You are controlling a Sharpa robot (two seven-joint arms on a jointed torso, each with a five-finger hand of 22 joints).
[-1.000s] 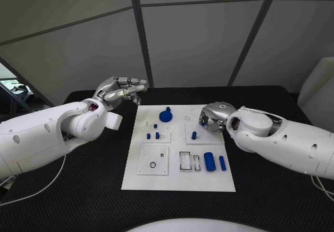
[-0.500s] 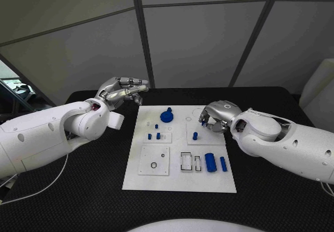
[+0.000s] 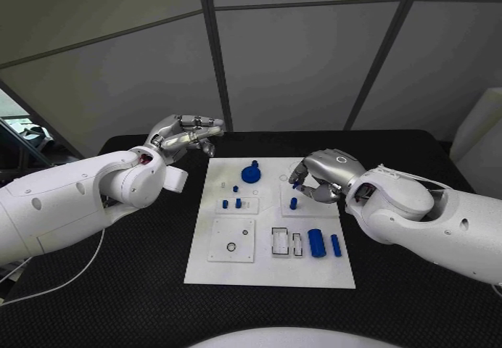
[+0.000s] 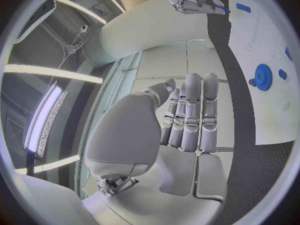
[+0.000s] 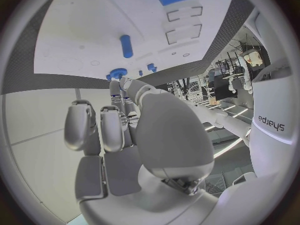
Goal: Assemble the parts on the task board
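Just beside right hand (image 3: 317, 176), blue peg (image 3: 293, 204)

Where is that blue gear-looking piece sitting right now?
In the head view the blue gear stands near the far end of the white task board, left of its middle, between the left hand and the right hand.

From my station I see the black table (image 3: 125, 290) backed by grey wall panels (image 3: 293, 65) split by dark seams; long ceiling light strips (image 4: 44, 120) glow overhead.
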